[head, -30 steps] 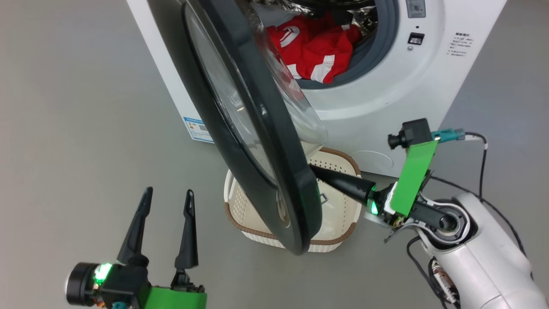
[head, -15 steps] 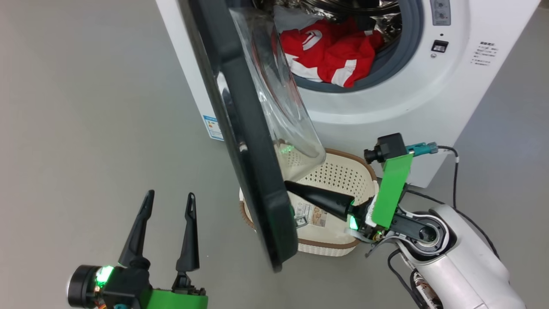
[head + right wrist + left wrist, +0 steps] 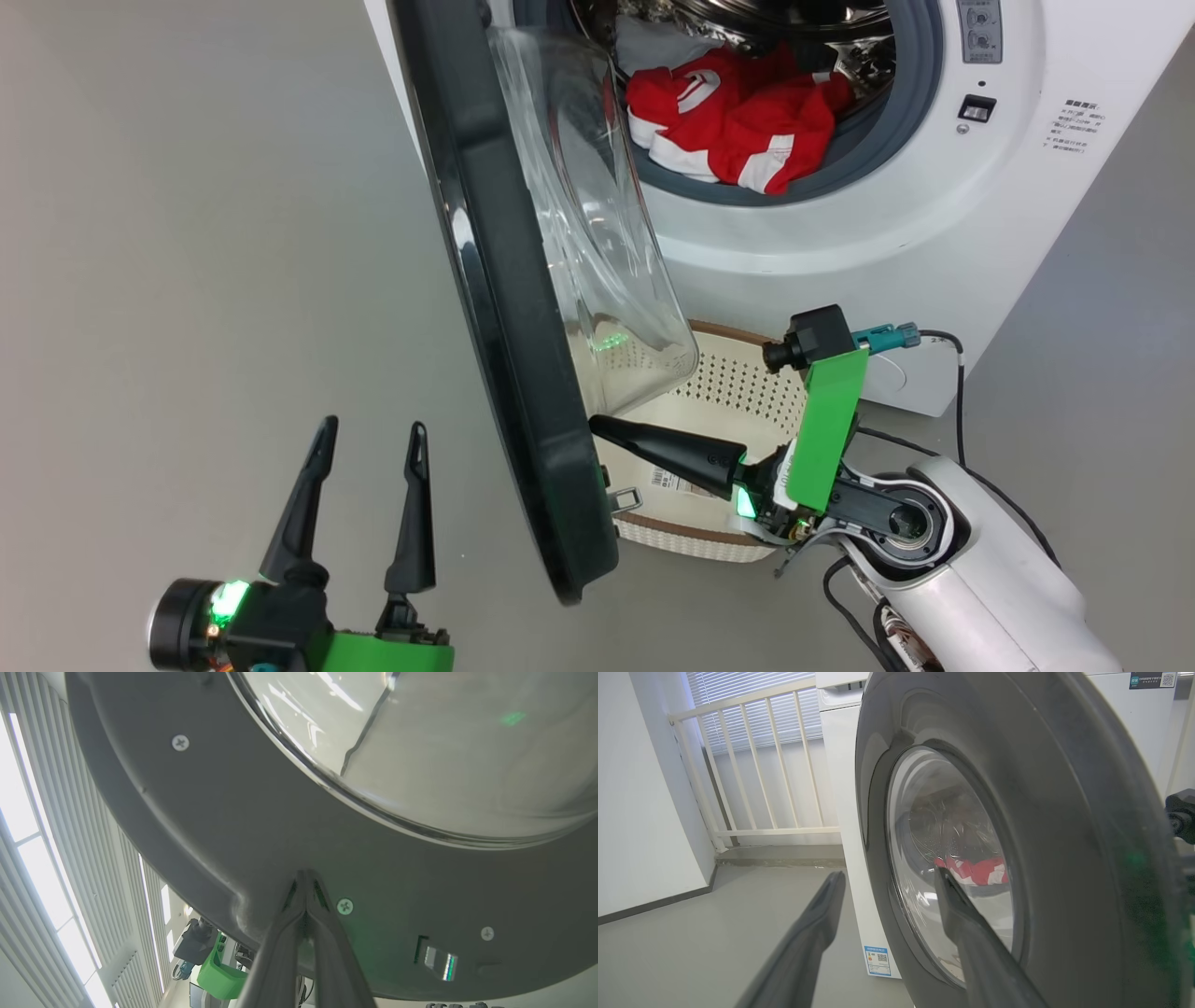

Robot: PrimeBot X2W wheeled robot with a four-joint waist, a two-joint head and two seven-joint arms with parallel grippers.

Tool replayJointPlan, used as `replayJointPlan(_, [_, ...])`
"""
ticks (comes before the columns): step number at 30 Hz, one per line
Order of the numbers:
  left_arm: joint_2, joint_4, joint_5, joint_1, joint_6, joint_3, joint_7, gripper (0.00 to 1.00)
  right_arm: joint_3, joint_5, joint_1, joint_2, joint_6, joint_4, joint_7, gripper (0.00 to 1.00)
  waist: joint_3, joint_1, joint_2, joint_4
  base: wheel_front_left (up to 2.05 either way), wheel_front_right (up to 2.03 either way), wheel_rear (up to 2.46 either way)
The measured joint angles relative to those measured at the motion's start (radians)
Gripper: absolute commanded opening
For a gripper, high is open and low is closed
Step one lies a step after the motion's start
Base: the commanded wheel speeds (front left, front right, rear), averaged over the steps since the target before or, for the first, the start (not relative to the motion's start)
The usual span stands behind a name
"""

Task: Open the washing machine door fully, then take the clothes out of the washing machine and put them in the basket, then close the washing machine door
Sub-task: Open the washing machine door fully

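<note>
Right now the step in hand is swinging the washing machine door (image 3: 504, 308) fully open, and it stands roughly edge-on to the head camera, so I judge it only about halfway. The right gripper (image 3: 597, 427) has its fingers (image 3: 672, 453) pressed shut on nothing, and their joined tip touches the dark inner rim of the door near its lower free edge, just below the glass bowl (image 3: 597, 261). To do this well, the push should follow the door's arc around the hinge, because a straight shove would probably let the tip slide off the smooth rim or onto the glass. The left gripper (image 3: 370, 429) hovers with its fingers (image 3: 303, 504) spread wide and empty, on the outer side of the door and apart from it. It seems to sit where the door will swing, so it should give way. The clothes (image 3: 738, 121) lie bunched at the front of the drum (image 3: 794, 14) inside the washing machine (image 3: 840, 243), partly over the grey ring. The basket (image 3: 747, 387) sits on the floor (image 3: 187, 280) in front of the machine, partly under the door, holding nothing but a paper label (image 3: 667, 481) on its bottom.
</note>
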Motion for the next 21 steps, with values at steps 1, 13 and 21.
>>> replayJointPlan(1, [0.0, 0.0, 0.0, 0.0, 0.0, 0.0, 0.0, 1.0, 0.002, 0.002, 0.0, 0.0, 0.0, 0.0, 0.0, 0.0, -0.001, 0.0, 0.0, 0.0, 0.0, 0.0, 0.0])
replayJointPlan(13, [0.0, -0.001, -0.001, 0.001, 0.001, 0.002, 0.0, 1.0, 0.0, -0.063, 0.0, -0.012, 0.0, -0.008, -0.147, 0.0, 0.001, 0.0, 0.0, -0.023, 0.0, 0.0, 0.0])
replayJointPlan(21, [0.0, -0.001, -0.003, 0.012, 0.001, 0.004, 0.0, 1.0, -0.039, -0.219, 0.051, -0.05, 0.0, -0.035, -0.353, 1.0, -0.006, 0.0, 0.0, -0.038, 0.0, 0.0, 0.0])
